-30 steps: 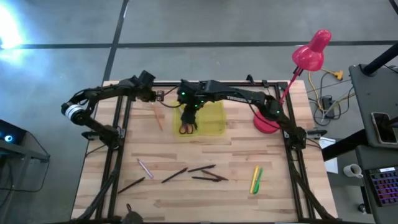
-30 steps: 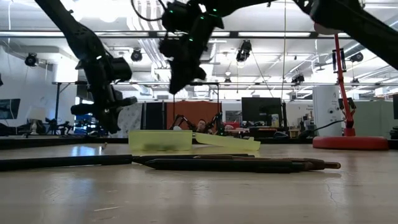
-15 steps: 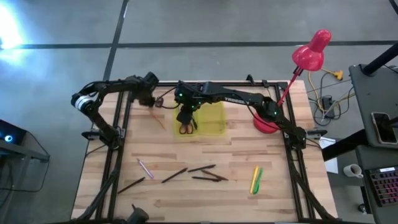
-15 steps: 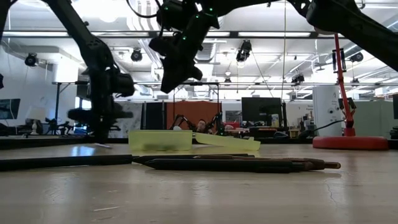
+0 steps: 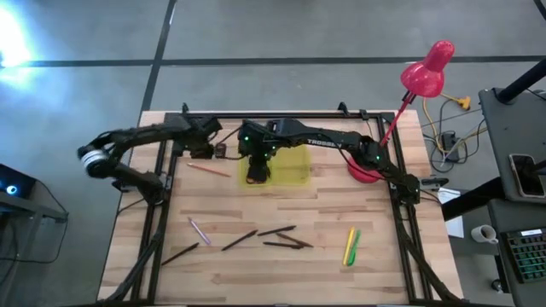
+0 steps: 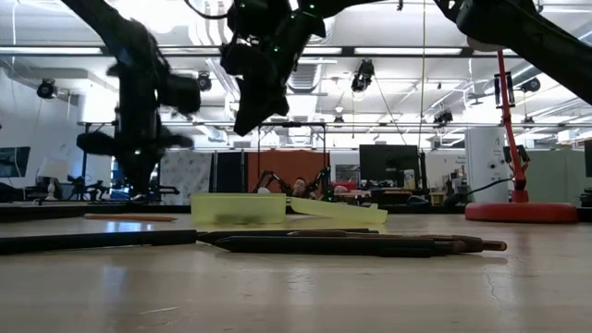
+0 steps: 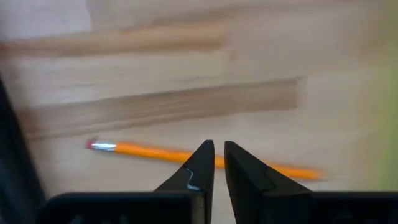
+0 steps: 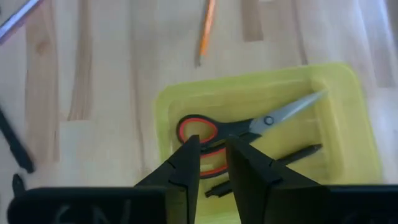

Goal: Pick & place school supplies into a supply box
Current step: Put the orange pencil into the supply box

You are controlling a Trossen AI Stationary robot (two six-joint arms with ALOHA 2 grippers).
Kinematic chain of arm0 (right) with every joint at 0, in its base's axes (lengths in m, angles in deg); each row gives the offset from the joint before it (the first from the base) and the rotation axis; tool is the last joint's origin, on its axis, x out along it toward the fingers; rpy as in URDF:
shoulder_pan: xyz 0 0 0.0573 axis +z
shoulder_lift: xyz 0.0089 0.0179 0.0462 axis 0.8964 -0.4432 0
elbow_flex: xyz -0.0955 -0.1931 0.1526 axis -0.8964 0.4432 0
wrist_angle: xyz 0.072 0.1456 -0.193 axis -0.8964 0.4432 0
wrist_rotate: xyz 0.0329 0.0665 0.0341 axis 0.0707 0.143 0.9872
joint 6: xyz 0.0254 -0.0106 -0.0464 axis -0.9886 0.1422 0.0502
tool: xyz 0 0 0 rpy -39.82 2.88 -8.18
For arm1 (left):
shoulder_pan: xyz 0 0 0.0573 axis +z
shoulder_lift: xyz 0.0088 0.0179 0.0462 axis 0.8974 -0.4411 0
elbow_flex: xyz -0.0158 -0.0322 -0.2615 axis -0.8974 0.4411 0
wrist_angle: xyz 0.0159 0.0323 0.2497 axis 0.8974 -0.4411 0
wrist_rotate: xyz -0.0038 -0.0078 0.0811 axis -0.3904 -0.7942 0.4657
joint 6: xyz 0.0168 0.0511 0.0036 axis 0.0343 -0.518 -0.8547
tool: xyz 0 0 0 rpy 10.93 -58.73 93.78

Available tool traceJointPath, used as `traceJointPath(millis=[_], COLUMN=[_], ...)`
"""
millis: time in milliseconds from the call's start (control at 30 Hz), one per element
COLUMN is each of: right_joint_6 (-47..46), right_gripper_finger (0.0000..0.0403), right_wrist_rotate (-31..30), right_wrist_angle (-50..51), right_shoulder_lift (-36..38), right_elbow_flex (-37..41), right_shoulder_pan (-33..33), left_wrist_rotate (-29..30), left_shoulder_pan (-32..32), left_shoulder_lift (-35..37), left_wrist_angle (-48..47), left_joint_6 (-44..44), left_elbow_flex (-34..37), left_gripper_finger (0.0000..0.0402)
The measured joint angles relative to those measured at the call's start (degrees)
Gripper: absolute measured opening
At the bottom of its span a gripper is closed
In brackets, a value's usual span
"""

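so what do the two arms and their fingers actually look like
Both arms are slim, dark and jointed. The right arm has white lettering along one link and small green lights near its wrist. The left arm has a pale band at one joint. Each ends in two flat, black, pointed fingers, and the right fingers look the same.

A: The high view is evenly lit, with a hard white glare (image 5: pixel 10 38) on the floor at the upper left corner and only faint shadows on the table (image 5: pixel 281 264).

B: The low view looks into bright ceiling lights (image 6: pixel 185 11); the arms show as dark silhouettes against them. The left arm (image 6: pixel 139 92) is smeared by motion blur.

A: The left wrist view is soft all over; the orange pencil (image 7: pixel 155 152) streaks. The right wrist view is bright and sharper.
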Motion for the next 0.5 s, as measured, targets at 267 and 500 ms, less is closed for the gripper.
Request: traceJointPath(millis=[267,500], right_joint_6=[6.77,13.06], right_gripper_finger=[0.0038,0.0009], right_wrist_rotate=[-0.62,-3.15], right_wrist_angle=[-2.06,-5.03], right_shoulder_lift=[-0.24,-2.18], right_elbow_flex=[0.00,-0.14], right_shoulder_pan=[1.46,3.26], left_wrist_rotate=[7.57,7.72], left_shoulder_pan=[-8.27,-6.35], left_shoulder_lift=[18.72,29.05], left_wrist_angle=[1.44,3.71], left_joint_6=[17.80,24.04], left_elbow_flex=[4.63,14.79], left_gripper_finger=[0.0022,0.0022])
